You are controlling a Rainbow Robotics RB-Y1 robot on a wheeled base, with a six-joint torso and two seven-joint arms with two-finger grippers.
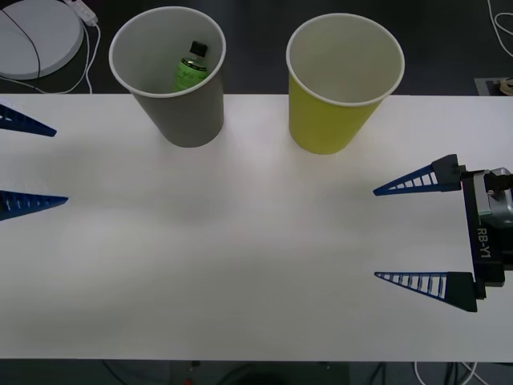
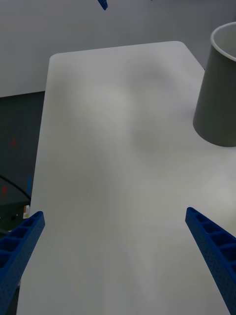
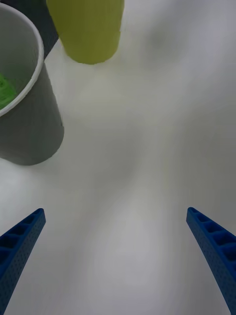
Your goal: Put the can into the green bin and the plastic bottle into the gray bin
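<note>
The gray bin [image 1: 186, 104] stands at the table's far edge, left of centre, and the plastic bottle [image 1: 191, 66] lies inside it, black cap up. To its right stands the green bin [image 1: 341, 112], whose pale inside shows nothing from the front view. No can shows on the table; it is hidden or out of view. My left gripper [image 1: 28, 164] hangs open at the table's left edge, empty. Over the right side my right gripper [image 1: 377, 233] is open and empty too. The left wrist view catches the gray bin [image 3: 29, 133] with green inside and the green bin [image 3: 88, 29].
A white table [image 1: 240, 257] carries both bins. Behind its far left corner lies a white round disc [image 1: 36, 36] with a cable. In the right wrist view the gray bin [image 2: 219, 103] stands at the side, and a blue fingertip [image 2: 102, 4] of the other arm shows far off.
</note>
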